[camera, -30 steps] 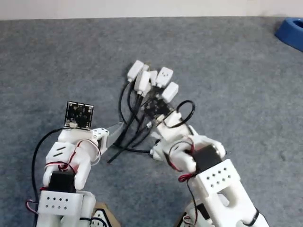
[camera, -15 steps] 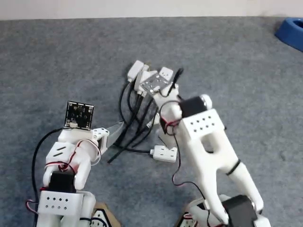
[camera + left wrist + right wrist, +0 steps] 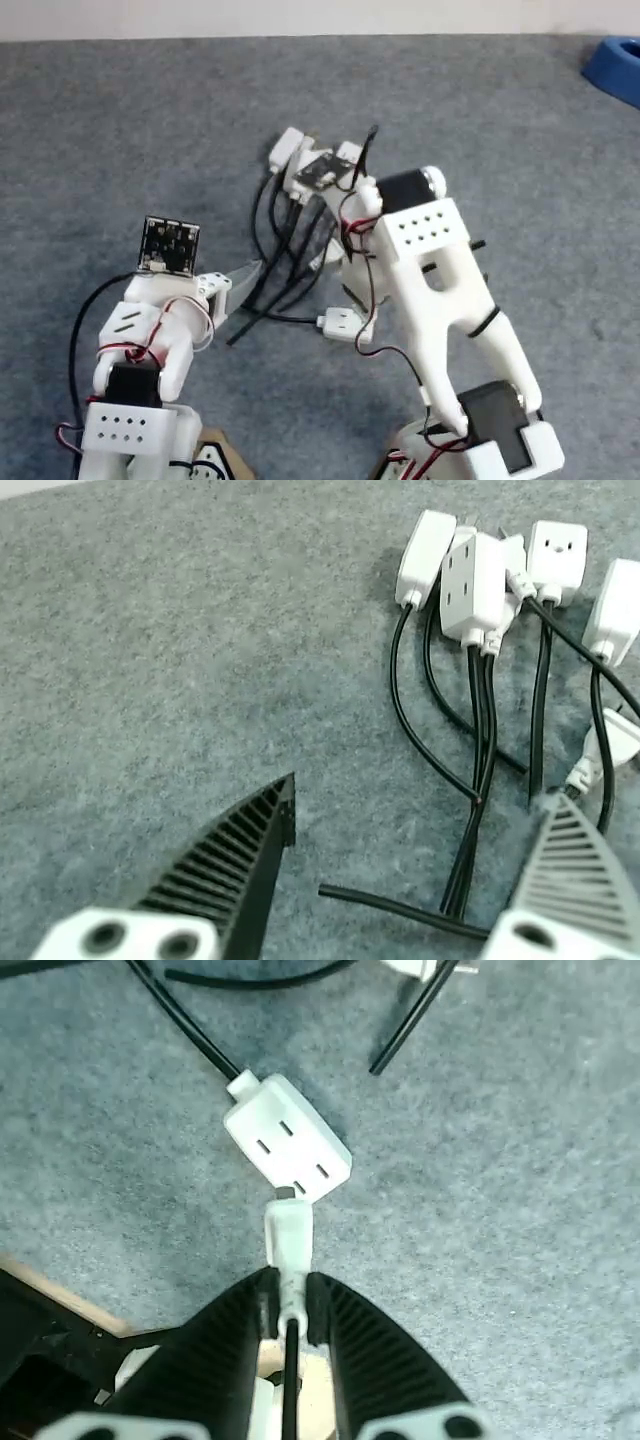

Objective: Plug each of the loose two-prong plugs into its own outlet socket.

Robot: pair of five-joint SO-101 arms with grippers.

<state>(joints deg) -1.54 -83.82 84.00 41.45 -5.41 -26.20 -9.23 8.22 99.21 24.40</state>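
Right pincer [image 3: 288, 1295] is clamped on the rear of a small white two-prong plug [image 3: 288, 1235], whose thin black cord [image 3: 290, 1370] runs back between the two ribbed black fingers. Gripping the plug from behind this way keeps its nose free and in line with the push it needs. That nose is still above the near end of a white rectangular outlet block with slotted faces [image 3: 288, 1150]. The block lies flat on the grey, carpet-like table [image 3: 520, 1160] with its own black lead trailing off the far end. A sliver of metal shows at the plug's tip, as the prongs are not in the socket yet. From above, the same block [image 3: 345, 323] sits apart from the rest, between the two arm bases, probably so it can be worked on without tangling. Left pincer [image 3: 420, 795] hangs low over the table with its fingers spread wide and nothing between them. It faces the tangle of remaining white sockets and plugs [image 3: 470, 565], whose black leads fan back toward it. It looks well placed to take one of those, or to brace the lone block, which is light enough to slide away under a push.
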